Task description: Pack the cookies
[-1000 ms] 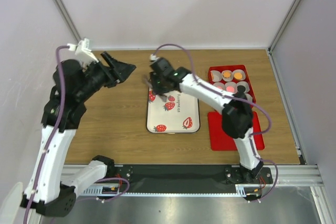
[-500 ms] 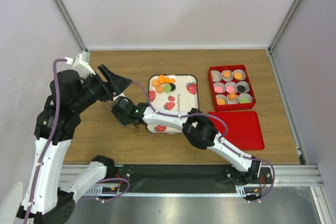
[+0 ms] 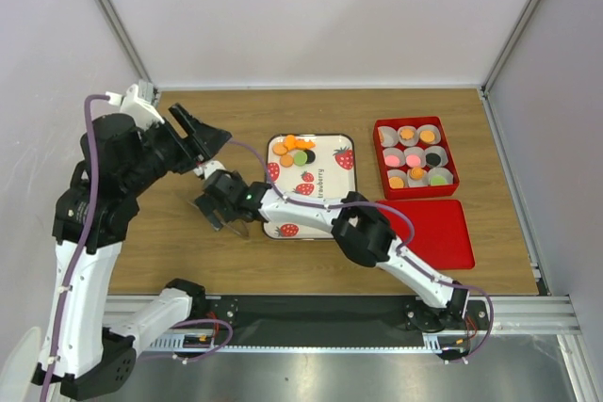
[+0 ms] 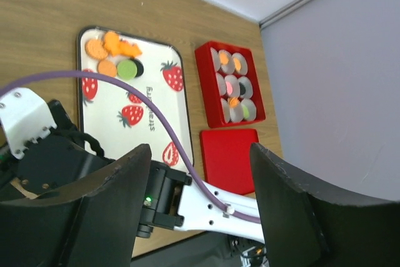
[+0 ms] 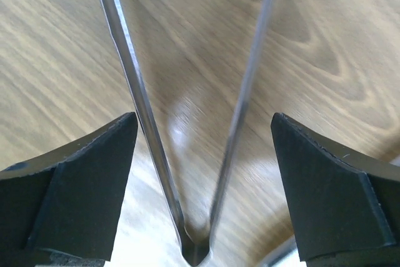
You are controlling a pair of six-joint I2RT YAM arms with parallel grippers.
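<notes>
Top view: left arm raised over left side of the table (image 3: 499, 138), left gripper (image 3: 212, 138) in the air, fingers apart, nothing in it. Right arm stretched far left across near edge of the strawberry tray (image 3: 341, 190); right gripper (image 3: 219, 214) low over bare wood just left of the tray. The loose cookies (image 3: 294, 150) sit in far-left corner of the tray: several orange, one green, one black, bunched and touching. More cookies are in paper cups inside the red box (image 3: 379, 138), right of the tray. Red lid (image 3: 429, 233) lies flat, just near side of the box.

Left wrist view: left gripper's fingers (image 4: 119, 186) are wide apart and empty, well above the table. Below are the tray with the cookie cluster in one corner, the red box with filled cups, the red lid beside it, and part of the right arm (image 4: 206, 207) with purple cable (image 4: 169, 132) looping over.

Right wrist view: right gripper's jaws are wide apart. Metal tongs (image 5: 128, 48) lie between them, two thin arms meeting in a V at bottom of frame. Neither finger touches the tong arms. Wood grain is right under. No cookies in this view.
</notes>
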